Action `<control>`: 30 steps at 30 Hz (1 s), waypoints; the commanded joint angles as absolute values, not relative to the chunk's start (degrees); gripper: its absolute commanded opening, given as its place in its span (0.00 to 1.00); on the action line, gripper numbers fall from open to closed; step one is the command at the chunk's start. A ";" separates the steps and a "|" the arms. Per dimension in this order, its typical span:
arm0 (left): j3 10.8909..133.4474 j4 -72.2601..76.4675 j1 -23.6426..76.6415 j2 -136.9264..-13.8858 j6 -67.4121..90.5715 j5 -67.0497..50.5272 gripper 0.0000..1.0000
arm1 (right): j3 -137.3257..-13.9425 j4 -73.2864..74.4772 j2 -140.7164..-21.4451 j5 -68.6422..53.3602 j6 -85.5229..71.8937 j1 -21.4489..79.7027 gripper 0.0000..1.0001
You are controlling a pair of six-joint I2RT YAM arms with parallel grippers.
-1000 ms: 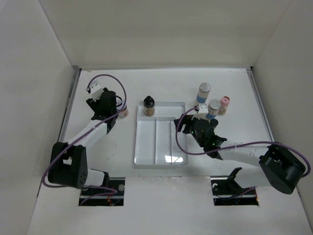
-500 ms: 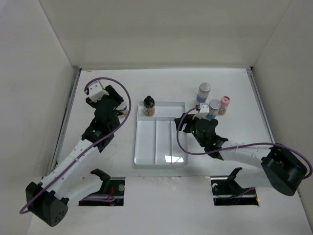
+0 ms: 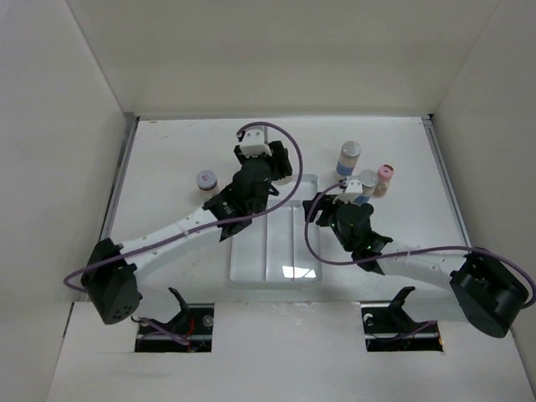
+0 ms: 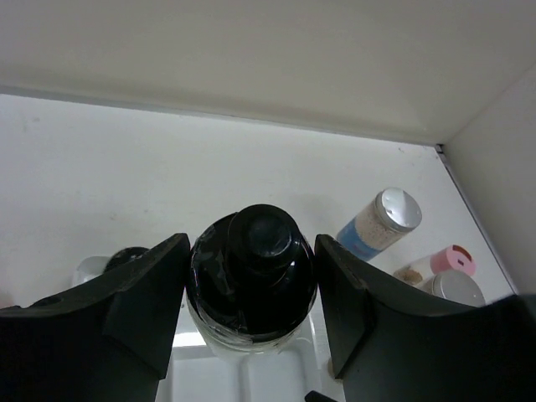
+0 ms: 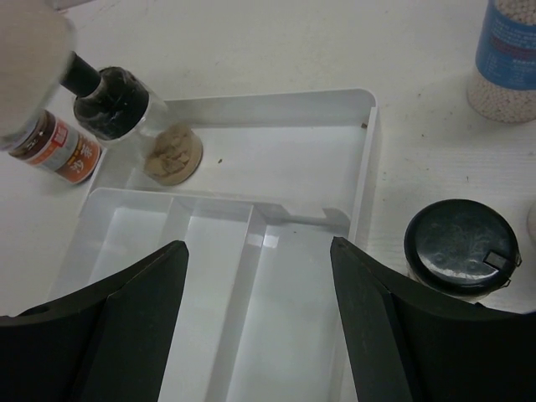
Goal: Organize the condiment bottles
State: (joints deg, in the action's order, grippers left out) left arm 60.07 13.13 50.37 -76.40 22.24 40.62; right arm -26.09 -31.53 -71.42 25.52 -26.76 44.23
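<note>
grip on at the left side: the left gripper [image 4: 251, 243] has both fingers pressed against a black-capped bottle [image 4: 251, 289], cap up, held over the far end of the white divided tray [image 3: 251, 255]. its base is well clear of the tray floor. from overhead, the left arm stretches across from its base and covers the tray's far left corner. the right wrist camera shows a black-capped jar [image 5: 117, 105] with tan contents standing at the left end of the tray's far cross compartment. in the left wrist view its dark cap peeks out behind one finger, by the tray's rounded corner.

over to the right side: the right gripper [image 5: 257, 251] hangs above the tray's long lanes, fingers well apart, nothing between them.

outside the tray, a red-labelled bottle [image 3: 205, 179] stands alone on the table [image 3: 167, 151], off to the left. on the right, a short shiny-capped bottle [image 5: 459, 247] sits just beside the tray's right wall. a tall blue-labelled bottle [image 3: 349, 159] stands beyond it, and a pink-capped bottle [image 3: 384, 178] is near those two.
</note>
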 commanded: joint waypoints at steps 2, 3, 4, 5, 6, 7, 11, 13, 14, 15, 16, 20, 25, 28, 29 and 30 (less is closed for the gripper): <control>66.00 24.78 50.41 -82.33 21.09 36.65 0.38 | -25.75 -34.80 -68.82 27.42 -26.37 43.99 0.75; 66.27 25.39 49.97 -83.83 20.75 36.22 0.38 | -25.75 -34.80 -68.82 27.51 -26.37 43.99 0.75; 66.44 25.92 49.53 -85.59 20.74 35.95 0.38 | -25.75 -34.80 -68.82 27.51 -26.37 43.99 0.75; 66.53 26.45 49.26 -87.17 20.92 35.69 0.38 | -25.75 -34.80 -68.64 27.51 -26.28 43.99 0.75; 66.53 26.98 49.09 -88.67 21.09 35.68 0.38 | -25.66 -34.80 -68.29 27.51 -26.19 43.99 0.75; 66.71 27.77 49.00 -90.42 20.66 35.77 0.38 | -25.49 -34.80 -67.68 27.68 -26.10 43.99 0.75; 66.45 28.56 48.38 -94.30 20.57 35.77 0.38 | -24.79 -35.15 -66.53 28.83 -26.28 43.99 0.75; 65.92 29.44 47.86 -95.97 20.57 36.03 0.38 | -24.70 -35.16 -66.10 29.09 -26.02 43.99 0.76; 65.66 29.88 47.59 -96.93 20.48 36.38 0.38 | -24.61 -35.16 -65.83 29.27 -26.02 43.99 0.76; 65.39 30.14 47.42 -97.90 20.30 36.56 0.38 | -24.44 -35.24 -65.74 29.27 -26.19 43.99 0.76; 65.04 30.41 47.15 -98.69 20.13 36.65 0.38 | -24.35 -35.51 -65.74 29.18 -26.28 43.99 0.76; 62.85 33.39 46.45 -101.77 20.21 36.91 0.38 | -24.52 -35.86 -66.09 29.27 -25.67 43.99 0.76; 59.77 36.12 45.57 -103.44 20.21 37.53 0.40 | -24.52 -35.60 -66.18 29.35 -25.67 43.99 0.76; 58.54 36.47 45.66 -103.71 20.13 37.79 0.43 | -24.26 -36.12 -65.74 29.44 -25.84 43.99 0.76; 58.10 36.74 45.66 -103.71 20.21 37.97 0.44 | -24.26 -36.12 -65.92 29.44 -25.75 43.99 0.76; 57.57 37.35 45.74 -103.71 20.30 38.14 0.48 | -24.52 -35.78 -66.09 29.44 -25.66 43.99 0.76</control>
